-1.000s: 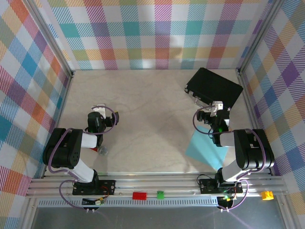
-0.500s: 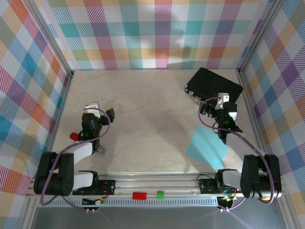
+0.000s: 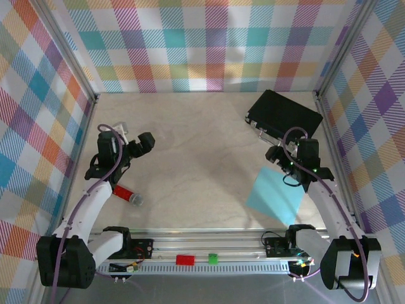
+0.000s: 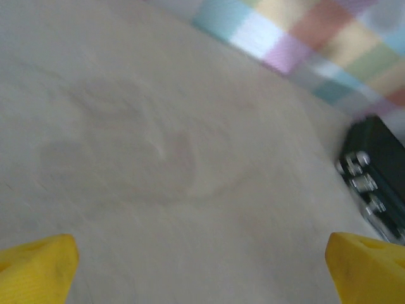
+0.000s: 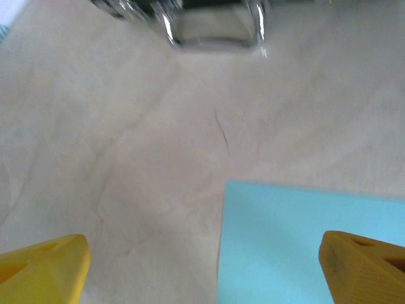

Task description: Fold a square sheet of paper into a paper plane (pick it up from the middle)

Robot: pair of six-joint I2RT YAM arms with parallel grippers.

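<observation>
One square sheet of paper point(image 3: 275, 196), light blue, just behind the right gripper point(image 5: 202, 272). One black case point(image 3: 285, 116), just beyond that gripper. Two grippers, the left gripper point(image 4: 202, 272) included, each with two yellow fingertips point(image 4: 38, 269). Three small blocks, well behind both grippers: one red block point(image 3: 185, 259), one green block point(image 3: 212, 258), one yellow block point(image 3: 354, 258).
</observation>
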